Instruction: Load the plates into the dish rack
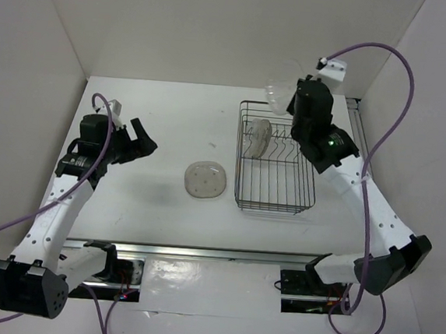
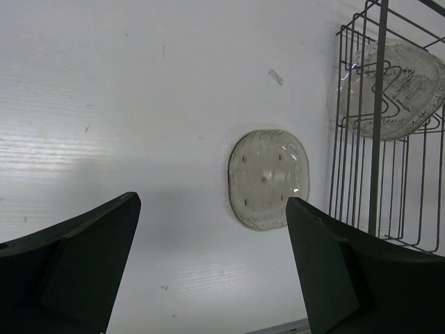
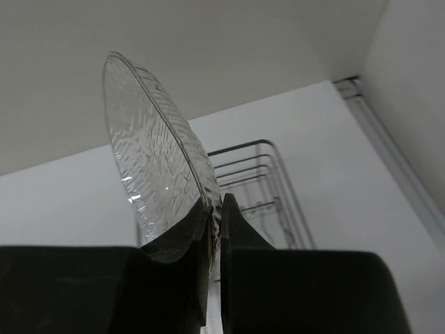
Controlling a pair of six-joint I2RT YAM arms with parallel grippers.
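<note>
Above the white tabletop's (image 1: 164,123) right side, the right gripper (image 3: 214,209) clamps a clear plate (image 3: 149,174) over the dish rack (image 1: 275,209), while the left gripper (image 1: 136,145) hangs jaws apart near the left edge.

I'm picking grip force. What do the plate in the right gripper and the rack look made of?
Held plate: probably clear plastic, see-through with a glossy, rippled surface; glass is possible. Rack: thin dark wire, likely coated metal.
</note>
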